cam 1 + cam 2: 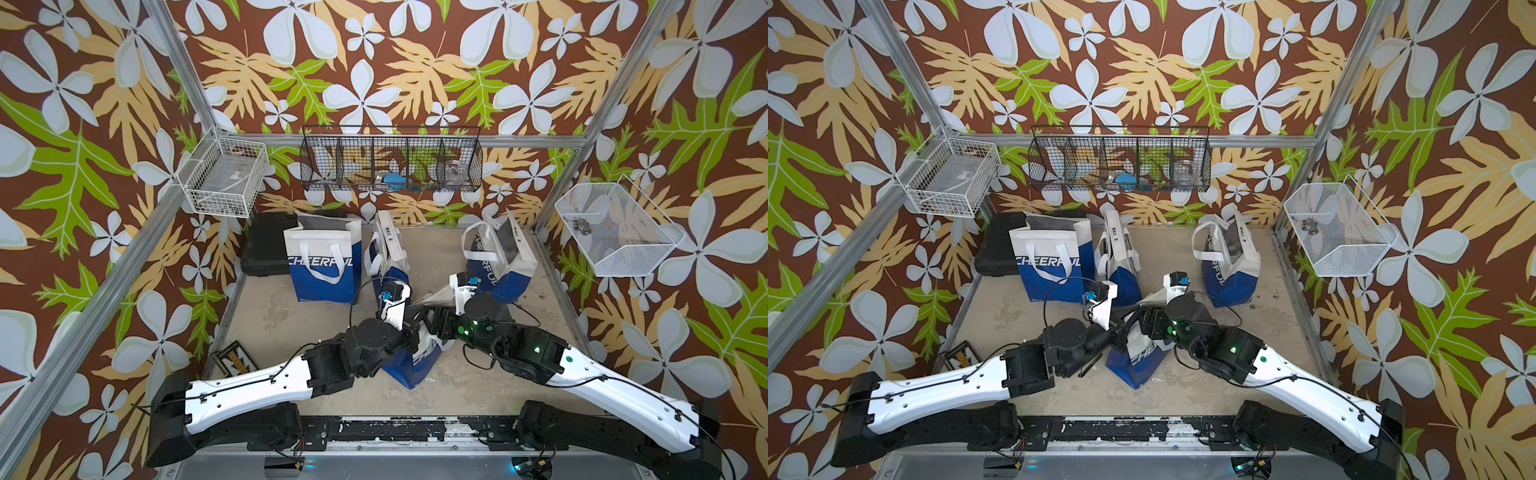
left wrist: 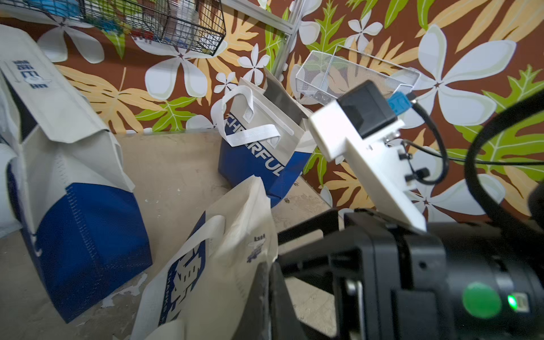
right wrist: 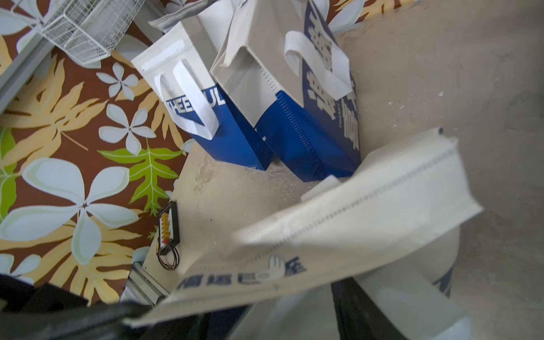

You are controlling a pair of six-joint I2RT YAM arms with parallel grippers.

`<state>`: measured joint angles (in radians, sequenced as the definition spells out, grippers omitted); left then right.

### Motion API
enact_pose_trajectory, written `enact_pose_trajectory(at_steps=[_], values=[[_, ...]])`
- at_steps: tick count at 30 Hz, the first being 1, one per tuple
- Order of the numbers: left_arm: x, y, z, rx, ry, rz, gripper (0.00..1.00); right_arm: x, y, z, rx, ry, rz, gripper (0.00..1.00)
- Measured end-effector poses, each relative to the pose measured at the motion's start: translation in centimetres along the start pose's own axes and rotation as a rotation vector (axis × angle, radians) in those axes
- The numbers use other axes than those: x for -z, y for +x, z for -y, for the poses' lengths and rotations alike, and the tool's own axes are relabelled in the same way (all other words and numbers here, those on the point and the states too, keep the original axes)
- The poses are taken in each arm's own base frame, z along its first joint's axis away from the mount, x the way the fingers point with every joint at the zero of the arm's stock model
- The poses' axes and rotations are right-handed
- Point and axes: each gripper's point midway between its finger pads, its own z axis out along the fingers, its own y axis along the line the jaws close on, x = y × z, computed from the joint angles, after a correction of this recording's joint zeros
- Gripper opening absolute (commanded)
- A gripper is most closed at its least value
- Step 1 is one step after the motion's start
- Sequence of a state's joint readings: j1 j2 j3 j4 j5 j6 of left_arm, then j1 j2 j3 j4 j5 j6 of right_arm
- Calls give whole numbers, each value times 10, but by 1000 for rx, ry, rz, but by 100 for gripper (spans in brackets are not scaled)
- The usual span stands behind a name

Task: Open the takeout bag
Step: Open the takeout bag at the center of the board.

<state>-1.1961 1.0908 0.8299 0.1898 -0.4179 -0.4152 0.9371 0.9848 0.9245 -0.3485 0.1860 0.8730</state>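
Top views both show the left gripper (image 1: 415, 329) clamped tight on the upper rim of the white-and-blue non-woven takeout bag (image 1: 420, 360), which stands tilted mid-table (image 1: 286, 320), between the 2 arms. The right gripper (image 1: 433, 319) sits at the same rim with its jaws apart; the right wrist view shows the bag's pale flap blurred across them. The bag is white above and blue below, printed "CHEERFUL" in white. Behind it stand 3 matching bags: 1 open bag (image 1: 322, 266), 1 folded bag (image 1: 388, 257), 1 leaning bag (image 1: 498, 266). On the walls hang 1 white grid basket (image 1: 224, 178), 1 black wire basket (image 1: 390, 162) and 1 white mesh basket (image 1: 615, 232).
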Motion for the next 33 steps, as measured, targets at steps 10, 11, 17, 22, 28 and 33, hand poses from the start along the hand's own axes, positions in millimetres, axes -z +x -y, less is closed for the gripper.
enact_pose_trajectory(at_steps=[10, 11, 17, 22, 28, 33], values=[[6, -2, -1, 38, 9, 13, 0, -10, 11, 6, -143, 12, -13, 58], [7, -1, 0, 37, 15, 9, 0, -14, 15, 9, -145, 27, -27, 57], [8, 0, 3, 38, 32, 3, 0, -25, 19, 8, -141, 64, -62, 20], [8, 5, 5, 39, 46, -7, 0, -26, 21, 11, -110, 102, -87, 0], [19, -19, -18, 78, -84, 74, 0, -1, 5, 44, -121, 147, 6, 0], [32, -30, -41, 161, -164, 127, 0, 12, 5, 99, -183, 222, 44, 0]])
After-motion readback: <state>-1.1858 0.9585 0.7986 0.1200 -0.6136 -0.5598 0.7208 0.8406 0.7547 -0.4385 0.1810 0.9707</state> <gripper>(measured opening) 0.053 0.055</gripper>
